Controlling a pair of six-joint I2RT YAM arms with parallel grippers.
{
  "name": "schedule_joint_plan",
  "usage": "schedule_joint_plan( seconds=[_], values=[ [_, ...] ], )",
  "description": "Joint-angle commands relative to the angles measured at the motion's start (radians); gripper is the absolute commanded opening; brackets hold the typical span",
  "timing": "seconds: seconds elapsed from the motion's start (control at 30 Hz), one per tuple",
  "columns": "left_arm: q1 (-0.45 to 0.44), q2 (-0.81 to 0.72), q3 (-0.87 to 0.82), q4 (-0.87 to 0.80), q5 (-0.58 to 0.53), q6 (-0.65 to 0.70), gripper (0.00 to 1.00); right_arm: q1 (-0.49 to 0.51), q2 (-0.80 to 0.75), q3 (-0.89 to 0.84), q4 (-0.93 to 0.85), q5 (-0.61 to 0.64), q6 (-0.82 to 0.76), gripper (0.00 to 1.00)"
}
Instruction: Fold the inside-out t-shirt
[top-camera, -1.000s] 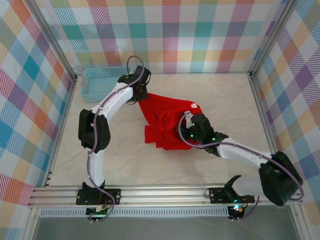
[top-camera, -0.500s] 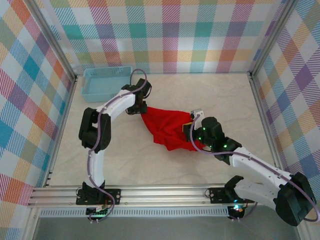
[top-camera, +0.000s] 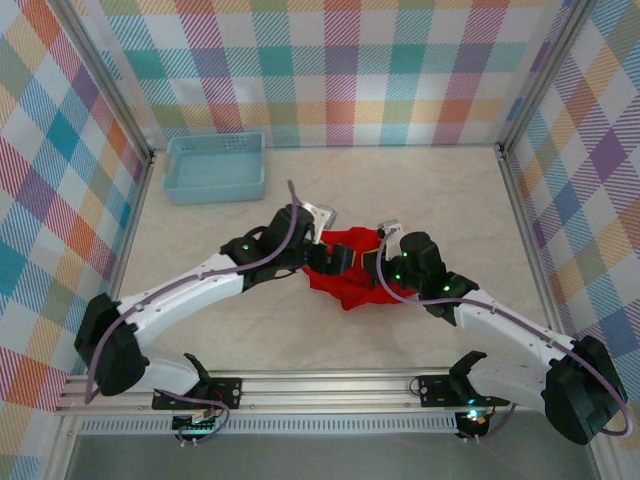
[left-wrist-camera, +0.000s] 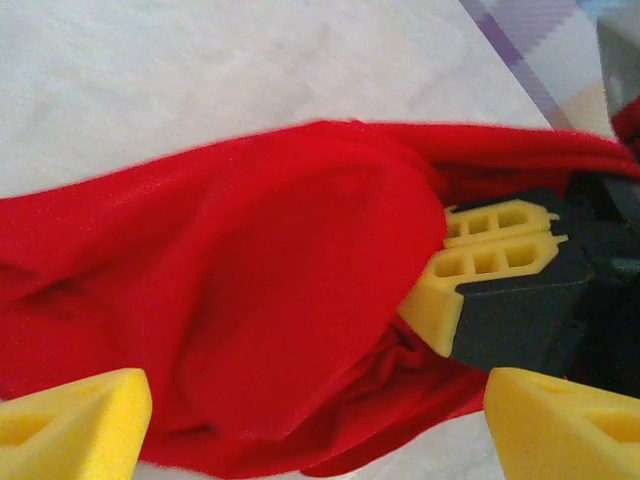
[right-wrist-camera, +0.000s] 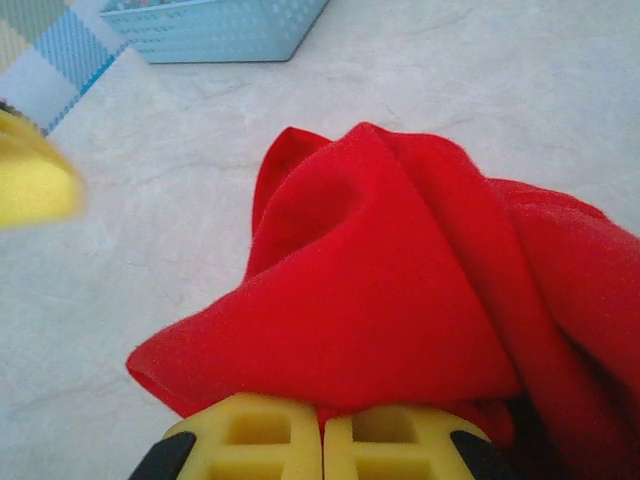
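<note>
A pale beige table (top-camera: 450, 190), faintly marbled, spreads out on every side of the left gripper (top-camera: 330, 257) and the right gripper (top-camera: 372, 260). Beyond both stands a back wall (top-camera: 340, 70) of pastel plaid. A matching left wall (top-camera: 50, 150) and right wall (top-camera: 600, 150) stand well outside each gripper, joined by silvery metal posts (top-camera: 100, 75). A light-blue basket (top-camera: 215, 167) sits beyond the left gripper. The light is soft and even.
</note>
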Motion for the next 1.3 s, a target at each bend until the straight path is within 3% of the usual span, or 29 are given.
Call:
schedule_joint_plan(
  seconds=[0.0,0.17,0.3,0.43,0.67,0.8,0.97,1.1,1.27],
  values=[
    [-0.020,0.076,0.011,0.110,0.070,0.035,0.84,0.008,-0.035,0.025,0.049,-0.085,0.004,0.00],
    [-0.015,0.168,0.083,0.071,-0.032,0.033,0.63,0.015,-0.096,-0.002,0.056,-0.124,-0.004,0.00],
    [0.011,0.175,0.114,0.054,-0.082,0.011,0.25,0.014,-0.160,-0.011,0.011,-0.092,-0.033,0.00],
    [0.080,0.140,0.123,0.054,-0.109,-0.035,0.02,0.014,-0.212,-0.019,-0.033,-0.048,-0.060,0.00],
    [0.290,0.058,0.113,0.007,-0.085,-0.150,0.00,0.002,-0.257,-0.053,-0.098,0.032,-0.042,0.00],
    [0.318,0.081,0.109,-0.079,-0.054,-0.113,0.00,0.000,-0.227,-0.101,-0.072,0.001,-0.004,0.00],
    [0.318,0.109,0.046,-0.057,-0.002,-0.130,0.00,-0.001,-0.133,-0.119,-0.024,-0.043,0.026,0.16],
    [0.317,0.141,0.024,-0.044,0.032,-0.136,0.00,-0.001,-0.029,-0.085,-0.046,-0.047,0.031,0.37],
    [0.317,0.149,0.013,-0.047,0.025,-0.130,0.00,-0.001,0.033,-0.065,-0.076,-0.045,0.044,0.45]
  ],
)
